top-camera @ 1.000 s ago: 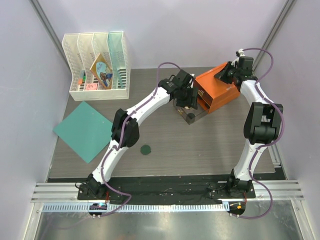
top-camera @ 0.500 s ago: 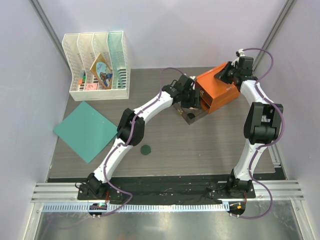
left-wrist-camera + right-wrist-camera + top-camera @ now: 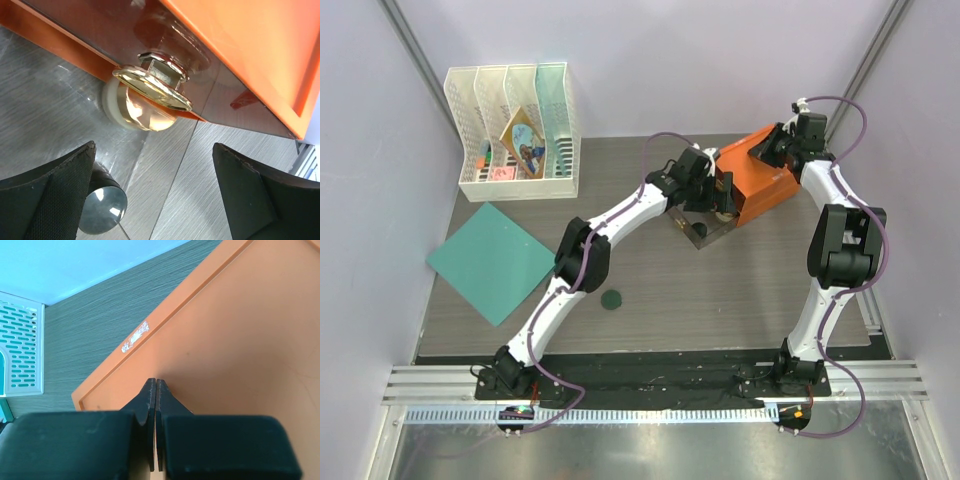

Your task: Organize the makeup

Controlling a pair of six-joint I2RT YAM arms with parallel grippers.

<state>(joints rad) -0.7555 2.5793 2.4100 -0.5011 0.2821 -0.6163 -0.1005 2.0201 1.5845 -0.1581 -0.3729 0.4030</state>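
Note:
In the left wrist view a tan round compact (image 3: 142, 110) with a gold rim lies tilted in the clear pulled-out drawer (image 3: 210, 170), against the orange drawer box (image 3: 250, 45). My left gripper (image 3: 154, 147) hangs open just in front of it, with nothing between its fingers. A black jar (image 3: 102, 210) stands by the left finger. From above, the left gripper (image 3: 715, 200) is over the drawer (image 3: 705, 230). My right gripper (image 3: 156, 382) is shut and empty, its tips on the box's top (image 3: 225, 340). One dark-green disc (image 3: 611, 299) lies on the table.
A large teal sheet (image 3: 490, 260) lies at the left. A white file organizer (image 3: 515, 135) holding small items stands at the back left. The orange box (image 3: 760, 185) sits at the back right under the right arm.
My left gripper has moved right, closer to the orange box, and has opened; the compact now lies free in the drawer. The right arm has not moved.

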